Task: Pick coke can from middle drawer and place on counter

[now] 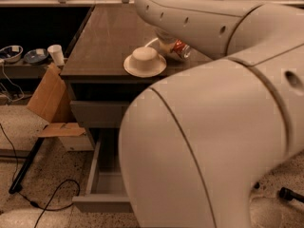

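Note:
The coke can (181, 49), red with a silvery end, lies tilted on the counter (109, 32) just right of a white bowl (145, 61). My gripper (167, 45) is right at the can, between it and the bowl, and is mostly hidden under my own white arm (213, 127). The middle drawer (105, 182) is pulled out low down. Only its left wall, a strip of grey floor and the left end of its front panel show, and the arm covers everything else.
A shut grey drawer front (97, 113) sits under the counter. A cardboard box (50, 96) leans at the cabinet's left. A white cup (56, 54) and small bowls (12, 53) stand on a low shelf at left. Black cables (52, 194) and a dark stand leg (23, 167) lie on the floor.

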Controlling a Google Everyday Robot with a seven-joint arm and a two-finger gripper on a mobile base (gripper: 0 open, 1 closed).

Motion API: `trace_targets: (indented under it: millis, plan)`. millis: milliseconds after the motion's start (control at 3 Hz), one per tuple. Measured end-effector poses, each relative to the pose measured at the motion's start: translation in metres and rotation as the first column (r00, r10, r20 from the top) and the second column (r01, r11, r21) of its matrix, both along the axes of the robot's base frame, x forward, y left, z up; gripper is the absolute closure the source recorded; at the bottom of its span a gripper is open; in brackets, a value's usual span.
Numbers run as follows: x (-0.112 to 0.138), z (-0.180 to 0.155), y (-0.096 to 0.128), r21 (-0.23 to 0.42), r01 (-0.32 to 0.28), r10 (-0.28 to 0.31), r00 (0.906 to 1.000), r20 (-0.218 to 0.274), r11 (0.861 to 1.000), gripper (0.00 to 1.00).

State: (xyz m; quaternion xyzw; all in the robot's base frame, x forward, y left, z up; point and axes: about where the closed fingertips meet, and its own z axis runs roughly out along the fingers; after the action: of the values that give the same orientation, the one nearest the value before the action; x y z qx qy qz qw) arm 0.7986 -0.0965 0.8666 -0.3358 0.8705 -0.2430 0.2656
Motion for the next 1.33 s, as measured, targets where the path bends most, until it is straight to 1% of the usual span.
trace_targets:
  millis: [333, 667, 1000, 1333]
  plan:
    - [0.004, -0.009, -0.003, 0.002, 0.015, -0.015, 0.9994, -0.031, 1.000, 0.58]
    - [0.003, -0.006, -0.006, 0.003, 0.032, -0.032, 0.9990, -0.031, 0.999, 0.35]
    - [-0.001, 0.004, -0.008, 0.004, 0.047, -0.047, 0.9988, -0.017, 0.999, 0.11]
    - [-0.007, 0.013, -0.011, 0.007, 0.060, -0.060, 0.9982, -0.004, 0.998, 0.00]
